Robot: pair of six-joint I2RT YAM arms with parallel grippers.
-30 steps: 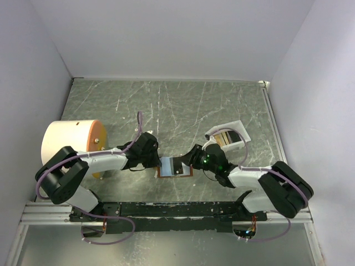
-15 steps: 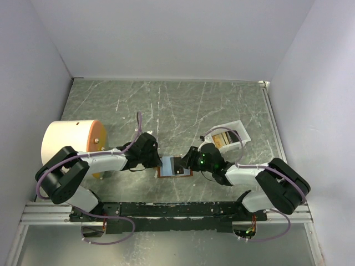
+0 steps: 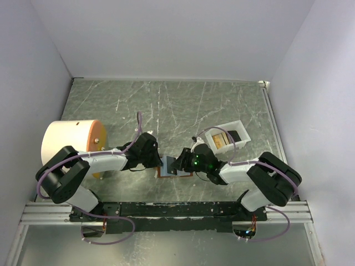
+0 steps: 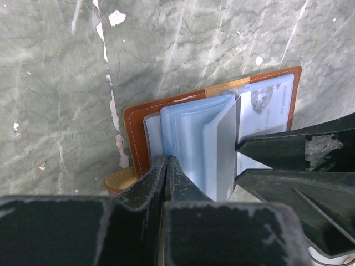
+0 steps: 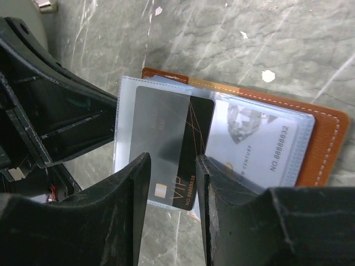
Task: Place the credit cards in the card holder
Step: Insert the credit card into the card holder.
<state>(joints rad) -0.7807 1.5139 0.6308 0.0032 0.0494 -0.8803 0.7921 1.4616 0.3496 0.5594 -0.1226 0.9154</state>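
The brown card holder (image 3: 175,169) lies open between my grippers, its clear light-blue sleeves (image 4: 191,144) fanned up. My left gripper (image 4: 167,162) is shut on the left edge of a sleeve leaf, beside the leather cover (image 4: 136,133). My right gripper (image 5: 173,160) straddles a black VIP credit card (image 5: 199,119) without gripping it. Most of that card is inside a clear sleeve (image 5: 125,111). A pale card (image 5: 255,138) sits in the sleeve to its right. More credit cards (image 3: 221,138) lie in the white tray.
The white tray (image 3: 239,128) stands just behind my right arm. A cream cylinder with an orange face (image 3: 69,145) stands at the far left beside my left arm. Grey walls close the table on three sides. The black mounting rail (image 3: 166,209) runs along the near edge.
My right gripper has moved left over the card holder with the black card, uncovering the white tray behind it. The left gripper has stayed where it was, still shut.
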